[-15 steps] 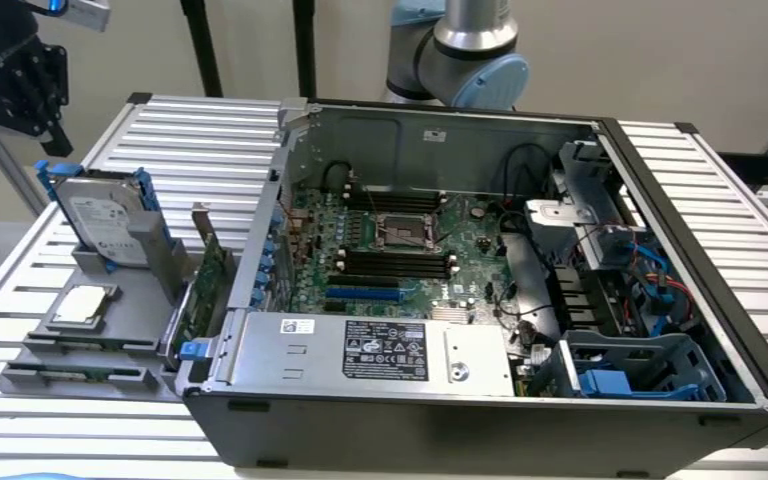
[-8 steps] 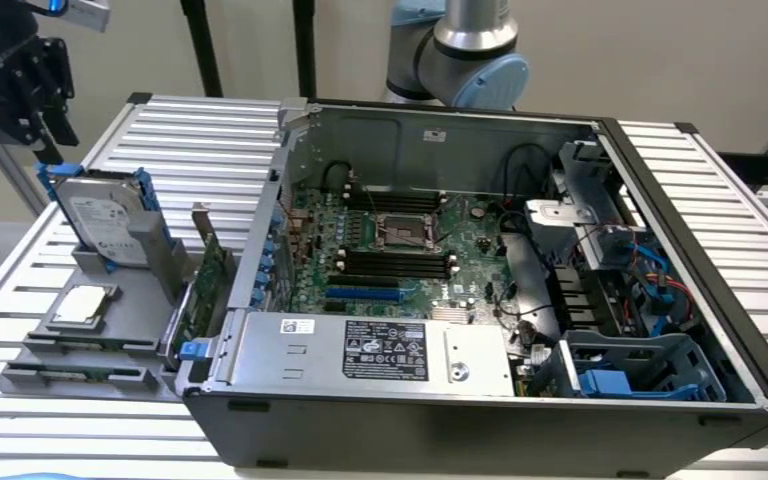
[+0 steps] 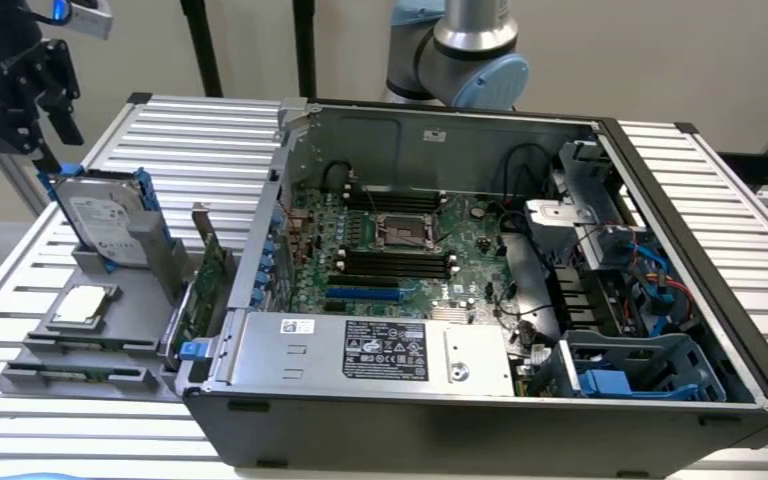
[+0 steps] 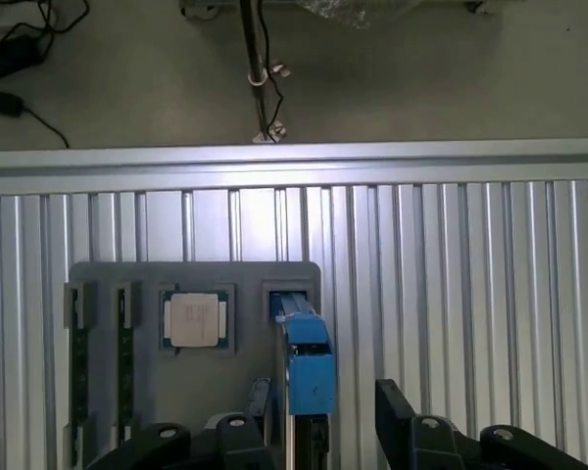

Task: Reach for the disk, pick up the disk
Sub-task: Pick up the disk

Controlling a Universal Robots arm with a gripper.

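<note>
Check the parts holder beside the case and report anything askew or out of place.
Nothing stands out. The disk stands on edge in its slot of the grey holder, the chip lies flat in its recess, and the green card stands upright. The open gripper hangs just above the disk.

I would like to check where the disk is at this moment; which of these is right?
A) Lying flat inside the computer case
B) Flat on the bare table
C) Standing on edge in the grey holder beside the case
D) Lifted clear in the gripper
C: the disk stands on edge in a slot of the grey holder, outside the computer case, with the open gripper just above it.
</note>
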